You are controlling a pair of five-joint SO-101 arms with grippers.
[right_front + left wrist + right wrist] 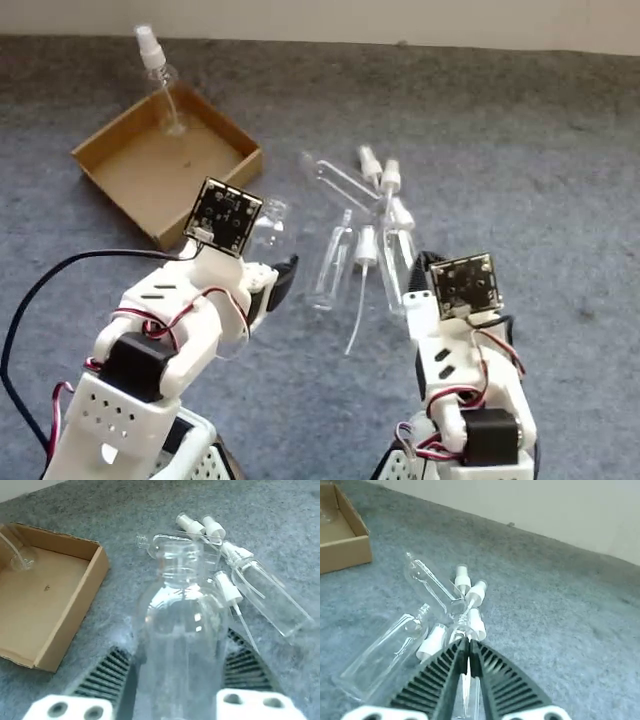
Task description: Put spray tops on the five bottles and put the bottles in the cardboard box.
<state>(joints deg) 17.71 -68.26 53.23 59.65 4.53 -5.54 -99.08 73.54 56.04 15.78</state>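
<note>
**A:** From above first. What is the count?

**B:** Five bottles. The capped bottle (pixel 163 95) stands in the far corner of the cardboard box (pixel 150 175). A clear bottle (pixel 270 222) is in the left claw (pixel 272 258). Three loose bottles (pixel 330 262) lie heaped on the grey surface (pixel 540 150), just ahead of the arms. Four spray tops (pixel 365 245) lie among them. One may sit on a neck, but I cannot tell.

**A:** And the left wrist?

**B:** The left claw is clamped round the clear bottle's body. Its neck is open and bare and points toward the heap, with the box off to one side.

**A:** The right wrist?

**B:** The right claw (pixel 469 652) hangs over the heap, drawn in to a slit. Something thin and pale shows in that slit. Whether it is gripped, I cannot tell.

**A:** So which step is this?

**B:** Capping the second bottle, I'd judge. Next, a top needs lifting clear and its tube threading down the open neck. Then it is seated while the left claw holds steady.
</note>
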